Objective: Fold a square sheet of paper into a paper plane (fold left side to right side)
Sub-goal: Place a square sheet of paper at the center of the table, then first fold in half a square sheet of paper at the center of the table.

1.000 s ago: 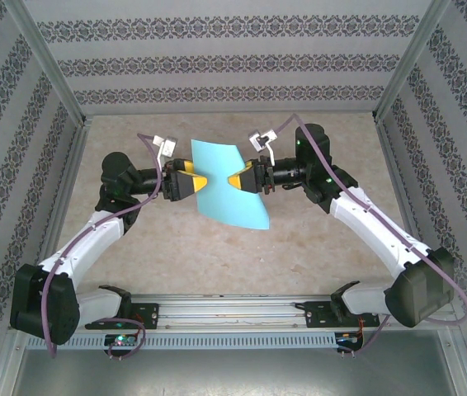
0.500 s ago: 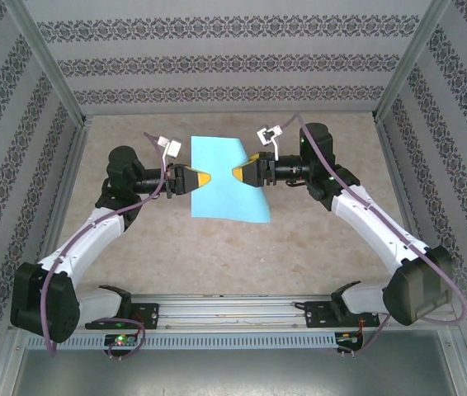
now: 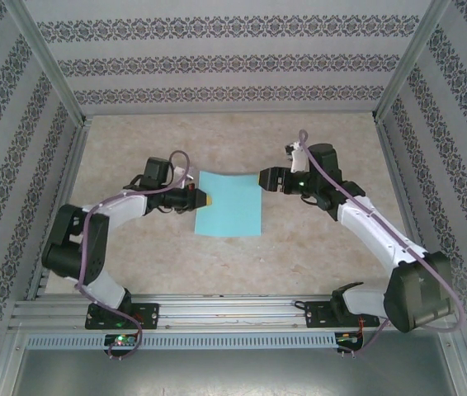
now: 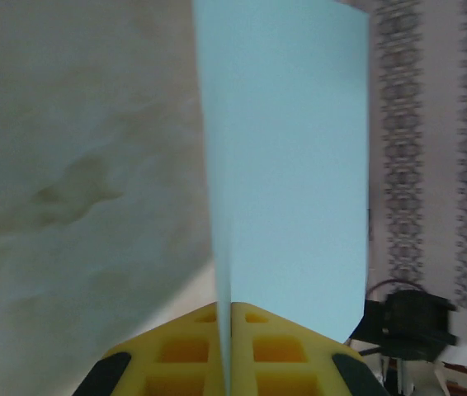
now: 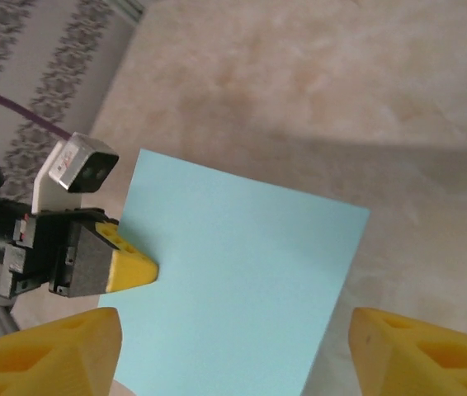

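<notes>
Released by the right hand [image 3: 260,179], which has drawn back with fingers spread, the square sheet of paper [image 3: 229,204] sits lower over the middle of the counter [image 3: 316,239]. The left hand [image 3: 203,199] pinches its left edge. Apparently unfolded, it awaits the left-to-right fold.
</notes>
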Tool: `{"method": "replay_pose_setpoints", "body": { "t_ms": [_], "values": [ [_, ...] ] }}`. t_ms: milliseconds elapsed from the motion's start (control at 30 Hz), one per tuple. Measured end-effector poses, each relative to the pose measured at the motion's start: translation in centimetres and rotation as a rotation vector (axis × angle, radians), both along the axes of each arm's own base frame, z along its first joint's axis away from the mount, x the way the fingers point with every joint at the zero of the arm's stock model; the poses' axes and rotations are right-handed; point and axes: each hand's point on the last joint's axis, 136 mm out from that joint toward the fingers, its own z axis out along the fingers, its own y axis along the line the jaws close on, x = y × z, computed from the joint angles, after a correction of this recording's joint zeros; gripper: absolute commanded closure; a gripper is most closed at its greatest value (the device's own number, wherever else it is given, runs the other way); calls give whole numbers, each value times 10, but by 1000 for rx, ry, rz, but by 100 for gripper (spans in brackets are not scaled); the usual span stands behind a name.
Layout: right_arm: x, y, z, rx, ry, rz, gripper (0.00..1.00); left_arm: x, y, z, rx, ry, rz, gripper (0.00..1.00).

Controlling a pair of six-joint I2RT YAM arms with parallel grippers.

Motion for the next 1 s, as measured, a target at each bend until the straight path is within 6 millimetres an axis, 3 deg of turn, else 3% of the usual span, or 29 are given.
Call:
{"method": "replay_pose_setpoints", "body": {
  "t_ms": [100,200,433,567,733,1000],
  "values": [
    [-3,6,-26,-35,67,-23,41,-4,8,-35,82,70,10,99],
    [-5,18,-53,-57,140,-24,57,-6,14,-54,140,102,21,99],
    [-15,52,-129,-108,348,-5,87,-4,21,-66,198,107,43,97],
    [-19,62,-158,-133,426,-7,94,-6,22,-67,203,113,44,94],
    [-21,59,-179,-163,479,-27,95,-8,23,-67,206,123,43,85],
    [-20,57,-181,-186,477,-32,94,-7,14,-48,135,124,45,60]
  ]
}}
